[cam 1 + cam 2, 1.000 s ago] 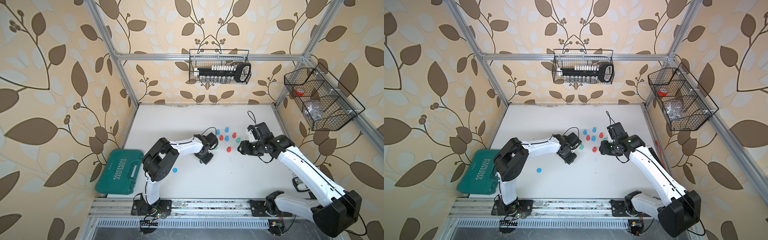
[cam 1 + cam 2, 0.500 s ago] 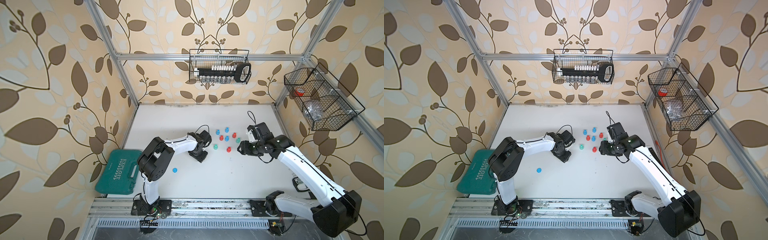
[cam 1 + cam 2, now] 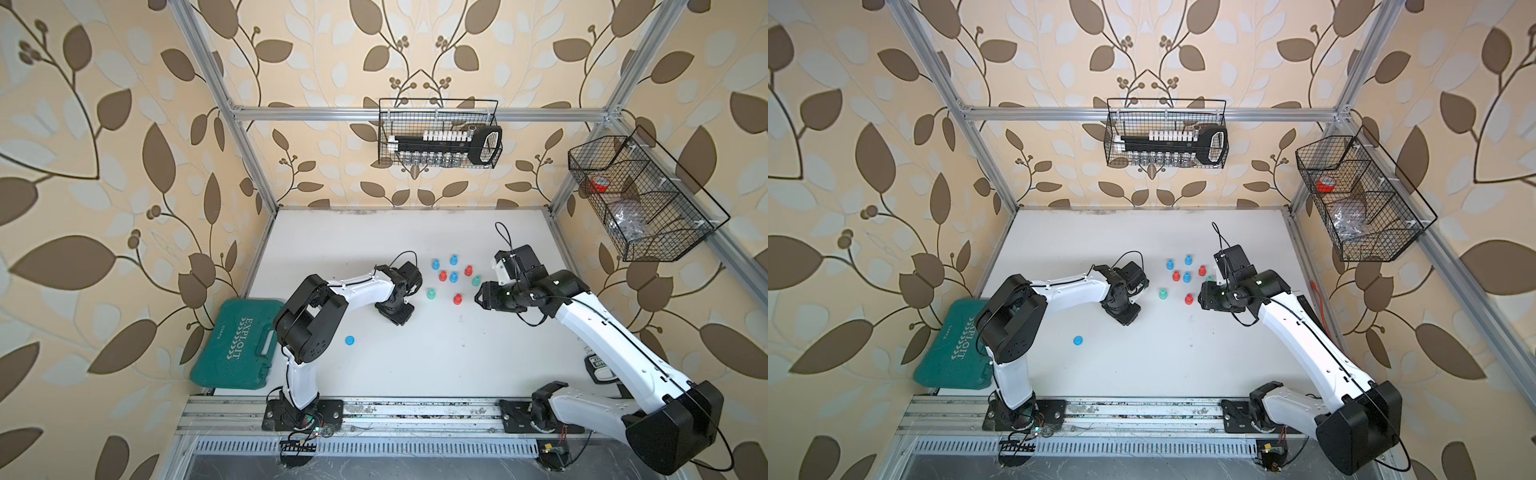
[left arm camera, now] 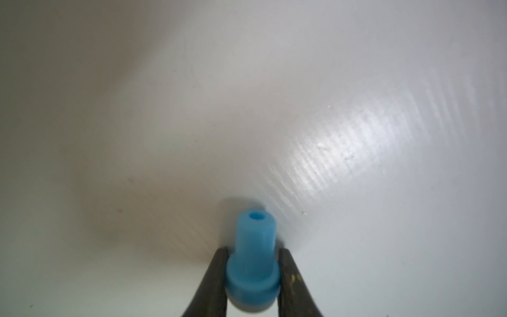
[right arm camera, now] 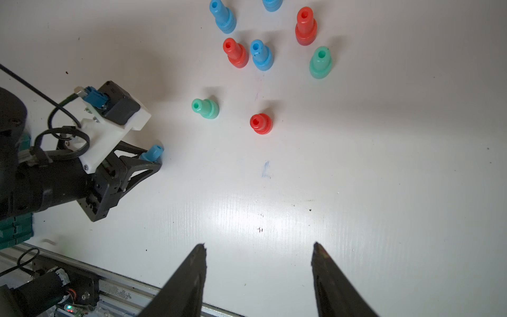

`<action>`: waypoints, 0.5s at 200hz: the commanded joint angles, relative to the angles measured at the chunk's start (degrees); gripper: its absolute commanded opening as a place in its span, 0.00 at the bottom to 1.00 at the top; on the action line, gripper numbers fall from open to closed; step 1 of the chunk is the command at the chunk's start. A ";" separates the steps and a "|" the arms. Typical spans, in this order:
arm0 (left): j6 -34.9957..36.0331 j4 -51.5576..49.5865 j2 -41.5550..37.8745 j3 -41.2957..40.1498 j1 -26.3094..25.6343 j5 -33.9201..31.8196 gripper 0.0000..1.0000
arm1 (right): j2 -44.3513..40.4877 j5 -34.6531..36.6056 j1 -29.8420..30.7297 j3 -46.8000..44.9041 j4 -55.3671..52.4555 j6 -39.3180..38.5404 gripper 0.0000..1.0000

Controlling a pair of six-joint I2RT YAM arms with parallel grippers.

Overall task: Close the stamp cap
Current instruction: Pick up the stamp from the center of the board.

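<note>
Both wrist views show the left claw (image 4: 252, 250) clenched on the wide base of a blue stamp (image 4: 251, 271), well apart from the blue cap (image 3: 350, 340). Both top views hide that stamp under the claw, yet they alone show the cap, on the desk (image 3: 415, 365). The right claw (image 5: 258, 246) hangs released and empty, beyond the standing stamps (image 5: 260, 55) from the cap. Whether the held stamp touches the desk is unclear.
</note>
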 commanded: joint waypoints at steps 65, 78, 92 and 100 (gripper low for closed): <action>-2.37 -5.67 -17.39 -4.18 -2.70 0.50 0.14 | 3.58 -25.49 -3.79 5.22 -5.63 -7.34 0.64; -3.50 -5.73 -22.66 -5.15 -4.33 0.70 0.16 | 5.41 -37.18 -4.26 3.45 -3.06 -6.57 0.65; -4.75 -6.29 -27.43 -5.60 -5.40 2.21 0.18 | 6.08 -43.70 -3.82 0.97 2.26 -2.65 0.63; -5.30 -6.71 -29.04 -5.75 -6.27 2.88 0.19 | 5.91 -46.06 -3.34 -0.24 5.95 -0.56 0.63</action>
